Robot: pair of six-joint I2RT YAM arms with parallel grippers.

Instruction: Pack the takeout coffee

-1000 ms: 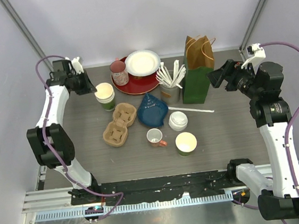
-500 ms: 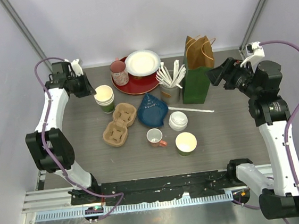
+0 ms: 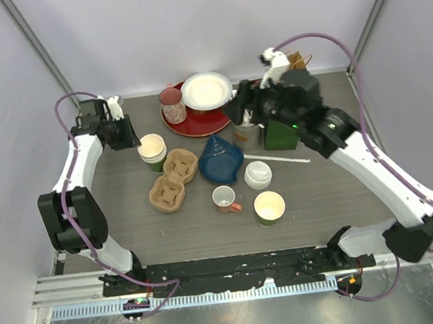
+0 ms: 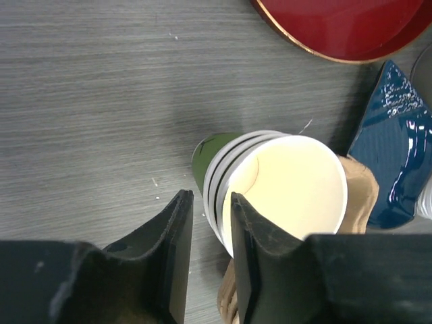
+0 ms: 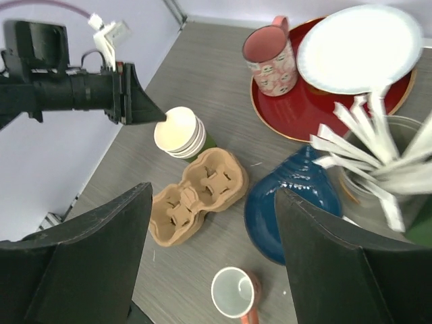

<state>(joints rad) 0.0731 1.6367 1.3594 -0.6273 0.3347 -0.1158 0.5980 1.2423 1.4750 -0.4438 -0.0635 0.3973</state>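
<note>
A stack of green takeout cups (image 3: 152,149) with cream insides stands, slightly tilted, beside the cardboard cup carrier (image 3: 172,180). My left gripper (image 3: 131,136) is at the stack's left rim. In the left wrist view its jaws (image 4: 208,196) stand narrowly open astride the rim of the cups (image 4: 283,189), with table showing between the left finger and the rim. One more green cup (image 3: 269,207) stands open near the front, and white lids (image 3: 257,175) are stacked behind it. My right gripper (image 3: 237,111) hovers wide open above the back middle; it (image 5: 213,192) holds nothing.
A white mug with a pink handle (image 3: 224,199), a blue dish (image 3: 220,159), a jar of stirrers (image 3: 248,131), a green and brown paper bag (image 3: 287,100), and a red plate (image 3: 196,118) bearing a pink cup (image 3: 172,103) and a white plate (image 3: 207,91) crowd the back.
The right arm has swung from the far right to above the back middle. The left gripper has brought the cup stack a little nearer the carrier, and its jaws have parted slightly.
</note>
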